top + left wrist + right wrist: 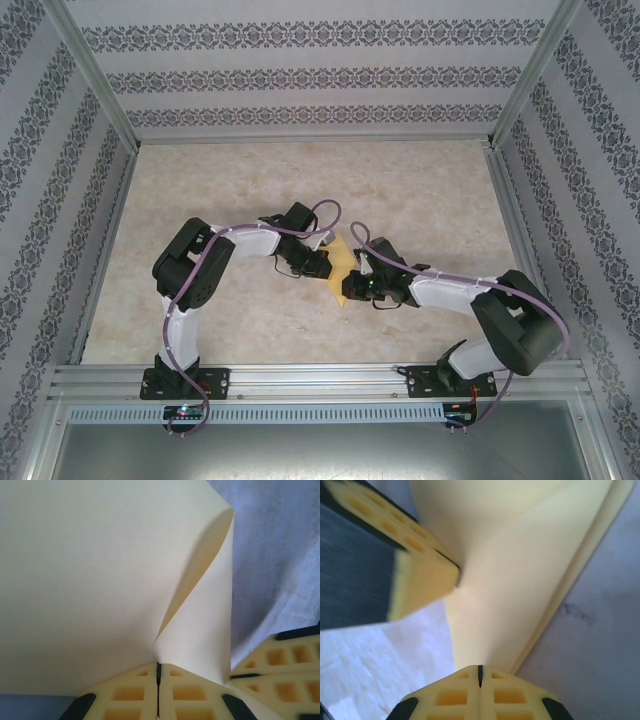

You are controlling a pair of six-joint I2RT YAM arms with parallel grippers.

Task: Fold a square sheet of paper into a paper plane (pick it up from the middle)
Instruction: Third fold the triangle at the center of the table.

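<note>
The square sheet of paper [341,268] is mustard-yellow and lies on the middle of the table, pinched between both grippers. My left gripper [325,262] is shut on its left edge. In the left wrist view the paper [100,570] spreads away from the closed left gripper [159,667], with one flap curling over along a diagonal fold. My right gripper [357,285] is shut on the lower right edge. In the right wrist view the paper [520,575] rises from the closed right gripper [480,670] as a doubled layer. It is a folded sheet, not a plane shape.
The beige marbled table [300,190] lies below, ringed by patterned walls [60,200] and an aluminium rail [320,378] at the near edge. The right gripper's fingers [280,662] sit close beside the left one; a left finger [420,575] shows in the right wrist view.
</note>
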